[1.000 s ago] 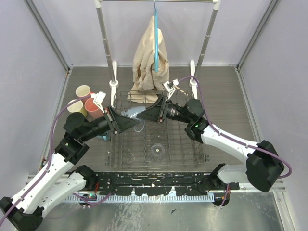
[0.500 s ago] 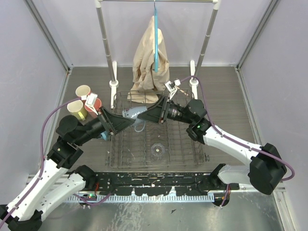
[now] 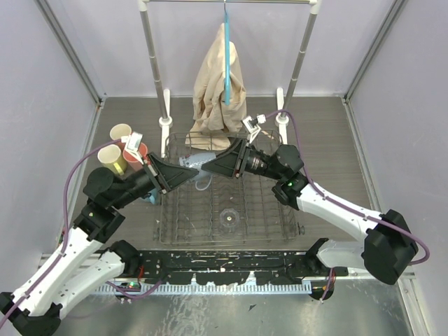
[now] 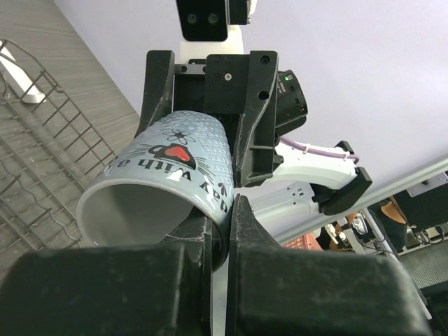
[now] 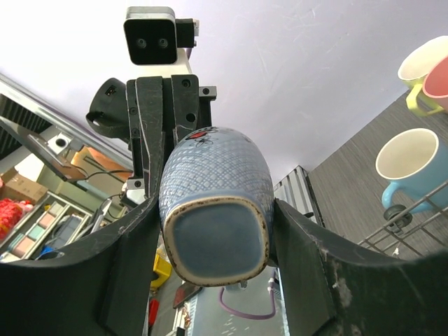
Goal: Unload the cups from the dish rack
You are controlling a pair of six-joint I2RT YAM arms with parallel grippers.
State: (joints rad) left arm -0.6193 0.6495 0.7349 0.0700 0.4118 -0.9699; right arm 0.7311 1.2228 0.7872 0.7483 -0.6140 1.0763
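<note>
A grey-blue mug (image 3: pixel 192 162) with a heart print lies on its side in the air over the far left of the dark wire dish rack (image 3: pixel 273 210). My left gripper (image 3: pixel 183 170) is shut on its rim wall (image 4: pixel 225 210), one finger inside the mouth. My right gripper (image 3: pixel 210 166) is shut on the mug body near its base (image 5: pixel 215 231). In the left wrist view the mug (image 4: pixel 168 168) fills the centre. A clear glass (image 3: pixel 227 218) stands in the rack. Two pale yellow cups (image 3: pixel 120 132), a salmon-pink cup (image 3: pixel 136 150) and a light blue mug (image 3: pixel 150 198) stand left of the rack.
A silver clothes rail (image 3: pixel 155 70) with beige cloth (image 3: pixel 220 84) stands just behind the rack. Its white feet (image 3: pixel 165 126) flank the rack's far corners. Grey walls close in both sides. A black rail (image 3: pixel 224 262) runs along the near edge.
Both grippers and the mug between them have moved slightly up and toward the far side. The left arm's wrist has shifted left.
</note>
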